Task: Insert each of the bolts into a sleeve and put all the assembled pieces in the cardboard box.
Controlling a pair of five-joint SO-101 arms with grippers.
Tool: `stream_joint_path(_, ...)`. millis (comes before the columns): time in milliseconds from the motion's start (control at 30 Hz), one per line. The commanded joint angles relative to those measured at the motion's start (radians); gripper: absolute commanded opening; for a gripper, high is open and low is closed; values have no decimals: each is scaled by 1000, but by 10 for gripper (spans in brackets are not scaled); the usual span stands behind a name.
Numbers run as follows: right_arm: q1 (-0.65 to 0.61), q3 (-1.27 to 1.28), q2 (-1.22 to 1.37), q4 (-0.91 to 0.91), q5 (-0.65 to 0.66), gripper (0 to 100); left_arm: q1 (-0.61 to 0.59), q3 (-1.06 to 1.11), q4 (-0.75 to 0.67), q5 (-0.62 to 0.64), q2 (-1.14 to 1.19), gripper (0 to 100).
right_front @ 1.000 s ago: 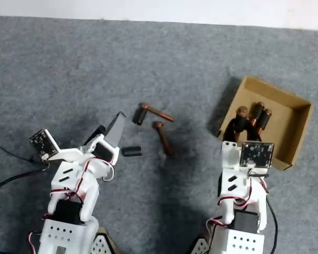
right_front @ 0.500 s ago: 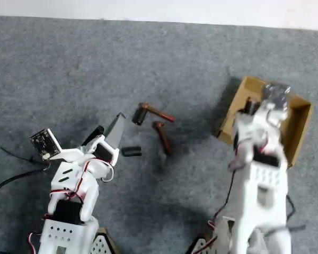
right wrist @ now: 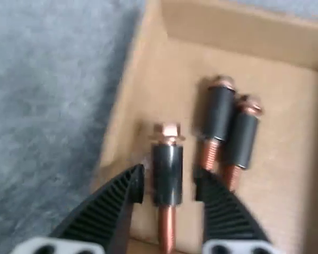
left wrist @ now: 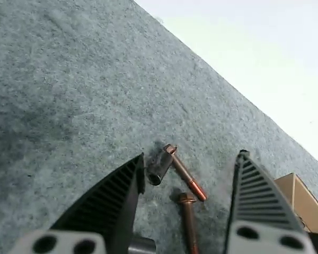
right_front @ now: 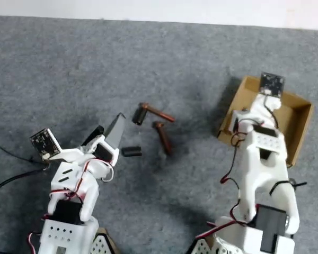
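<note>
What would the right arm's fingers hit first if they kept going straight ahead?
Probably the cardboard box floor: the right gripper points into it, open fingers either side of a sleeved bolt. Depth is unclear.

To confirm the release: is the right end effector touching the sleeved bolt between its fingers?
Apart. The right wrist view shows a gap on each side between the sleeved bolt and the end effector.

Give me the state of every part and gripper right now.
assembled pieces: three, sleeves on, lying in the cardboard box
right gripper: jaws open, straddling one assembled piece
left gripper: jaws open, above the carpet
far bolt: bare, on the carpet
near bolt: bare, on the carpet
sleeve at the far bolt's head: empty
lone sleeve: empty
</note>
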Motion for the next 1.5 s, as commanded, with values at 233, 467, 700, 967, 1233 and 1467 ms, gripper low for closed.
stream_joint_path(233, -137, 48, -314, 102, -9, 212, -102, -7, -3, -2, -13, 255)
stream_joint_path(467, -545, 94, -469, 254, -9, 212, -236, -24, -6, 97, -13, 255)
stream_joint_path(700, -780, -4, -255, 251, 8, 212, -308, -22, -32, 117, -13, 255)
stream_joint_path(967, -951, -97, 47, 251, 252, 212, -325, -22, -32, 117, -13, 255)
stream_joint_path(1233, -984, -140, 162, 246, 321, 212, -323, -22, -32, 117, -13, 255)
stream_joint_path(1467, -978, -248, 257, 246, 382, 212, -323, -22, -32, 117, -13, 255)
